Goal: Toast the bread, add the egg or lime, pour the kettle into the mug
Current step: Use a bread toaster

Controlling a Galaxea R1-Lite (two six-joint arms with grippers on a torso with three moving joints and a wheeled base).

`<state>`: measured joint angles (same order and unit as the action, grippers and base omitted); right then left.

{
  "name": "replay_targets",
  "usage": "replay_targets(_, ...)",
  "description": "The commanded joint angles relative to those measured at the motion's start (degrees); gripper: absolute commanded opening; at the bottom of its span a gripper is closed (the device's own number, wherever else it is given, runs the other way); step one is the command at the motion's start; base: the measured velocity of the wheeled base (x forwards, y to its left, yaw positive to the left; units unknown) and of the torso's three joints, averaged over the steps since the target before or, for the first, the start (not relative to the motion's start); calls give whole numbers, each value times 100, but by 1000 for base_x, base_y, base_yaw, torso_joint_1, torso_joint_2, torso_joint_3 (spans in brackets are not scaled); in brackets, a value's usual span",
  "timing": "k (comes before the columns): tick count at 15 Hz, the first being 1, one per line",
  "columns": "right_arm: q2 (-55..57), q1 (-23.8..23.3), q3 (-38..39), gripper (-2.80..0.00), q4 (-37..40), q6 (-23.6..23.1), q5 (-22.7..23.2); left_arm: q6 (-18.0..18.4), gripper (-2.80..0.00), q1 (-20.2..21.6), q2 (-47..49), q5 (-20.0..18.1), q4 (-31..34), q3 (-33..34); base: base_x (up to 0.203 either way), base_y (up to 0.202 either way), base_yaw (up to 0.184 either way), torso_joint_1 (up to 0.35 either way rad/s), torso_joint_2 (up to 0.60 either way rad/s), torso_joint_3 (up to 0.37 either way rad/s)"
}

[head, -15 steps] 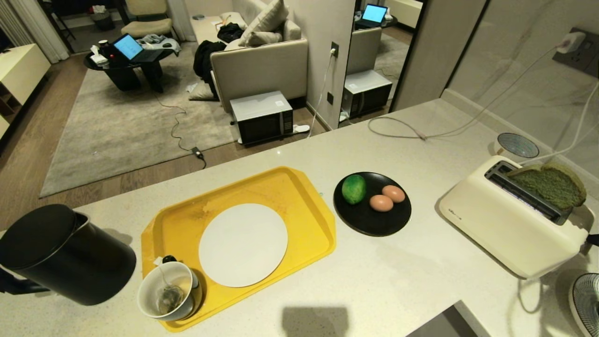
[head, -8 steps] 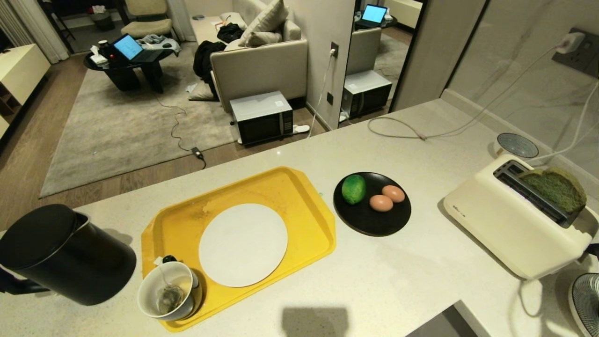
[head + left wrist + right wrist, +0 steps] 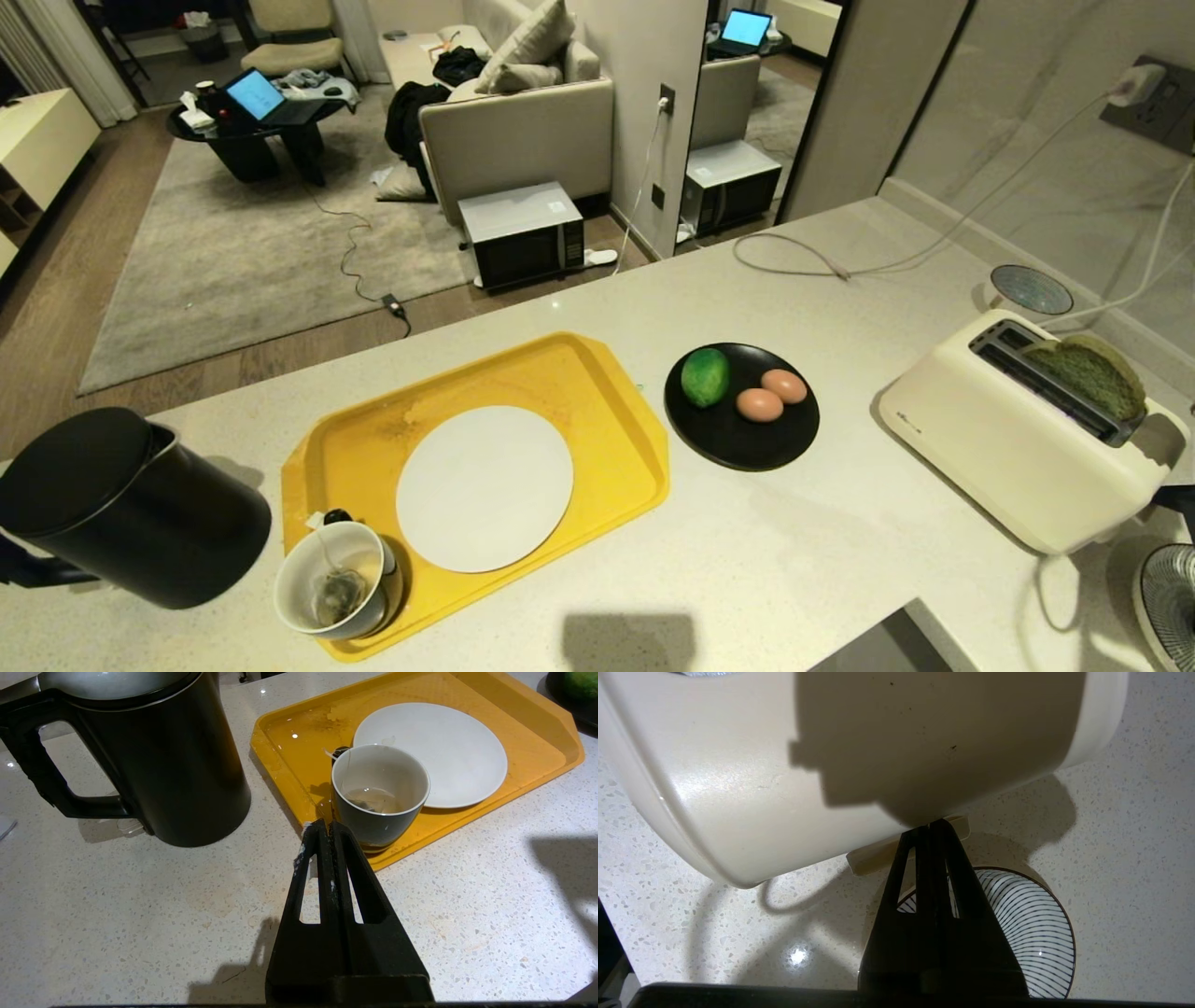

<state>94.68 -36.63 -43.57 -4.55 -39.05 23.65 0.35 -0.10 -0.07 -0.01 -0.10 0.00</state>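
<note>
The square slice of pale green, brown-crusted bread (image 3: 1088, 375) is seen standing in the cream toaster (image 3: 1018, 439) slot at the desk's right end, its lever tab pressed by the right gripper (image 3: 934, 823), jaws shut and empty; the left gripper (image 3: 323, 826), likewise shut, is parked by the grey mug (image 3: 379, 798).

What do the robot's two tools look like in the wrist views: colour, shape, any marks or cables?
Both are matte black. The left tool has two long fingers that taper from a broad base to a narrow tip, each with a slot-like cutout, and whitish scuffs along its edges. The right tool has the same tapered, cut-out build, with no marks showing. No cables or lettering are visible on either.
</note>
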Motion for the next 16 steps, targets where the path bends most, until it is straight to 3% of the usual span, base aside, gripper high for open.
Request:
replay_targets(1,59,-2,33,-280,-29,-24,17,0,-280,1,-1,1,1,0,0,0,0,0,0,0)
replay_targets(16,94,-2,-11,-280,-37,-15,17,0,-280,1,-1,1,1,0,0,0,0,0,0,0)
